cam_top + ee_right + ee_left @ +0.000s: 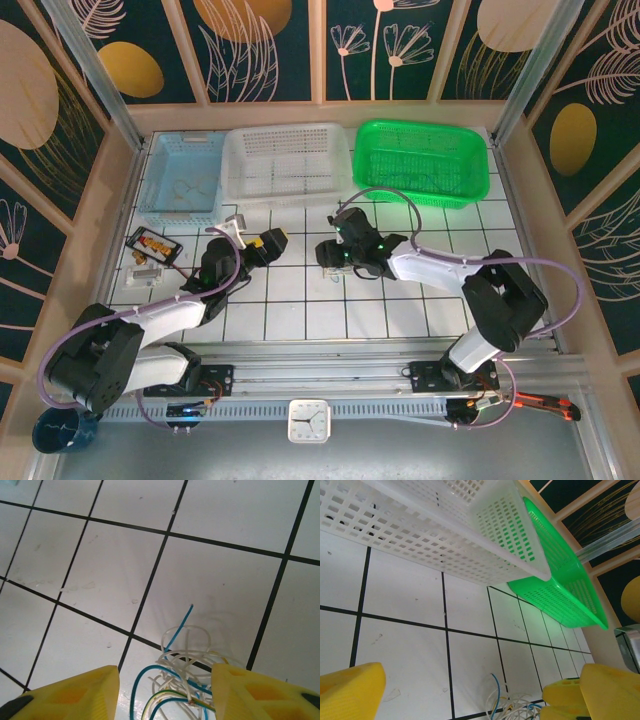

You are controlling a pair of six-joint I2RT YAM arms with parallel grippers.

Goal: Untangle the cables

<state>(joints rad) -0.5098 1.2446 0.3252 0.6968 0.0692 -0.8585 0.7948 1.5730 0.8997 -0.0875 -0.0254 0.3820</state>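
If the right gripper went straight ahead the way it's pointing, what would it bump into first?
Most likely the cables: their tangle lies just ahead, between the open yellow fingers of the right gripper. Behind them is the tiled table. How near is hard to tell.

A white basket of perforated plastic runs across the top, its long slotted wall slanting down to a near corner. Just beyond that corner lies a green basket of the same kind (whether the two touch cannot be told). Below the white basket spreads the tiled tabletop, white squares with dark grout lines. The left gripper hangs over those tiles with its yellow fingers spread wide, nothing clamped between them. Under the white basket's corner, close against one finger, the cables lie in pale loops, a blue strand rising from them.
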